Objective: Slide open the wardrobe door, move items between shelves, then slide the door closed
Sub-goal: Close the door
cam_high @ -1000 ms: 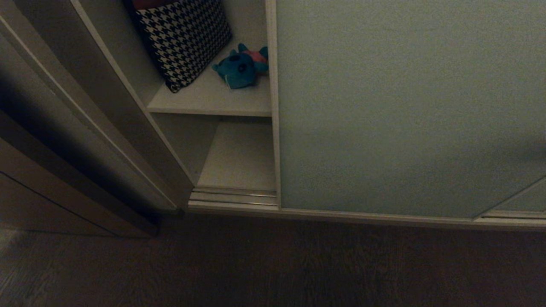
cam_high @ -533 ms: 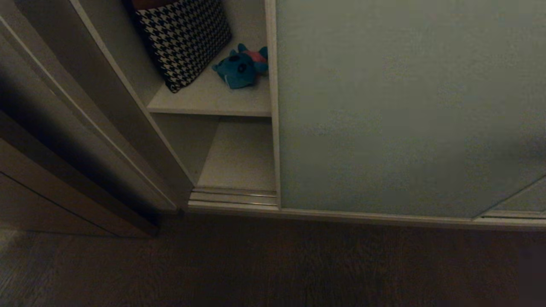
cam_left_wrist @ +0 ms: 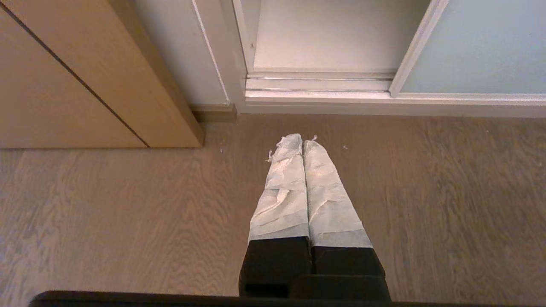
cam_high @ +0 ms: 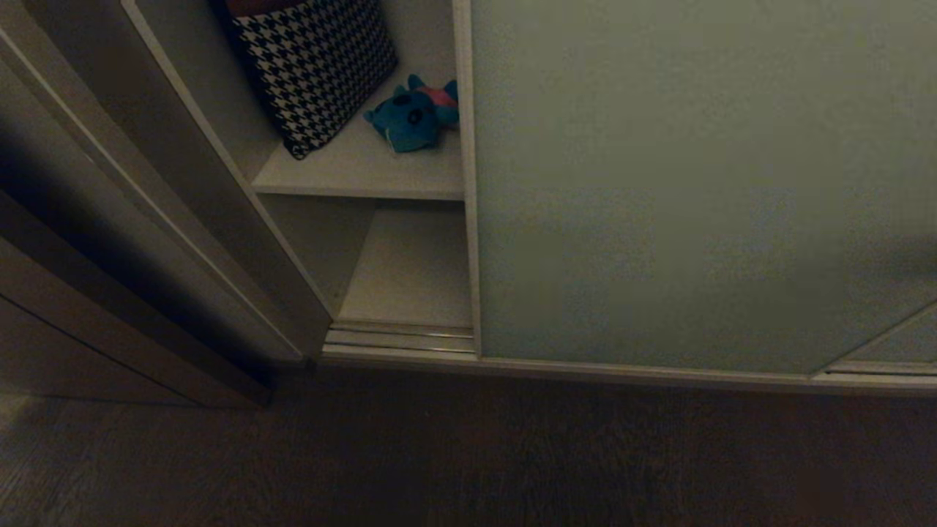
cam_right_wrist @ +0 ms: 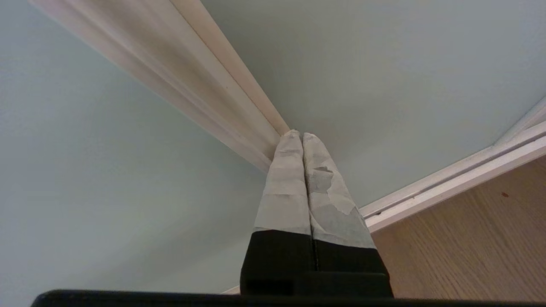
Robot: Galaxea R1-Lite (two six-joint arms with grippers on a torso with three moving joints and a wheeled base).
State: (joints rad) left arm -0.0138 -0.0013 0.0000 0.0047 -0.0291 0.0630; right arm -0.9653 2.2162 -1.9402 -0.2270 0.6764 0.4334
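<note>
Door part-closed, toy shelved
Sliding wardrobe door [cam_high: 695, 183] left a gap; teal toy [cam_high: 411, 115] sat on upper shelf [cam_high: 351, 172]; right gripper [cam_right_wrist: 302, 137], jaws together, pressed the frame; left gripper [cam_left_wrist: 302, 143] idle, jaws together

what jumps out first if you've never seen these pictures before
The teal-blue soft toy stands out, lying on the upper white shelf beside a black-and-white houndstooth cushion in the open gap of the wardrobe. The big pale grey-green sliding door fills most of the head view to the right of that gap. In the right wrist view, the right pincer, shut, has its tips at the door's light frame strip.
</note>
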